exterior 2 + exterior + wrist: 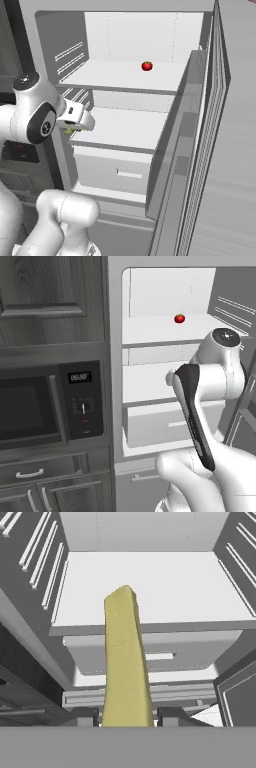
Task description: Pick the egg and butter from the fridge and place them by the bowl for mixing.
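Olive-yellow butter is shown clamped between the closed fingers of the end effector, held in front of the fridge's middle shelf. The carrying step is judged under way; withdrawal towards the bowl is called for next.
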Motion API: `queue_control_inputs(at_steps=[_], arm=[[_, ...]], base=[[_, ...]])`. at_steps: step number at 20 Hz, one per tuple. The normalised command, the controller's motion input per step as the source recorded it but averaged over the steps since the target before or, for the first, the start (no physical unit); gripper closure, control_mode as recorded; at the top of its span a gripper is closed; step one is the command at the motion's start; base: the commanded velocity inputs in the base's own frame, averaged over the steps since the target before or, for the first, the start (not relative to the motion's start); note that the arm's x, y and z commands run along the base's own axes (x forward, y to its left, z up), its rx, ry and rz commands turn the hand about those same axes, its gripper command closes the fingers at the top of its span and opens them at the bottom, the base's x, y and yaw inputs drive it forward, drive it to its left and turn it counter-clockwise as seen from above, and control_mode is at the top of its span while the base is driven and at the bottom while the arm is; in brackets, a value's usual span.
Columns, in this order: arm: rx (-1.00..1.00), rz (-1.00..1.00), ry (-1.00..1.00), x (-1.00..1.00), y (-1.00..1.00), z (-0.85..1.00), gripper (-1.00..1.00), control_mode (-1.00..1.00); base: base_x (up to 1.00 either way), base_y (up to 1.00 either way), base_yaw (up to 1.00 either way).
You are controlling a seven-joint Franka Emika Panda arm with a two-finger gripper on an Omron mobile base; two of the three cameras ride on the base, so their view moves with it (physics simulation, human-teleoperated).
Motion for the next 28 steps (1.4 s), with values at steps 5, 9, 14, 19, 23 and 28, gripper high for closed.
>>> queue_control_inputs(at_steps=[5,9,14,19,23,28], arm=[[0.0,0.0,0.0,-0.24,-0.1,0.12,1.0,-1.0],[0.0,0.0,0.0,-0.2,-0.26,0.12,1.0,-1.0],[0.0,0.0,0.0,-0.29,-0.11,0.01,1.0,-1.0],[0.0,0.0,0.0,-0.17,0.0,0.0,1.0,1.0],[0.0,0.0,0.0,0.0,0.0,0.0,1.0,1.0],[0.0,0.0,0.0,0.0,0.0,0.0,1.0,1.0]], base=[[0.0,0.0,0.0],[0.0,0.0,0.0],[0.0,0.0,0.0],[-0.42,0.01,0.0],[-0.99,0.52,0.15],[-0.93,0.77,0.51]])
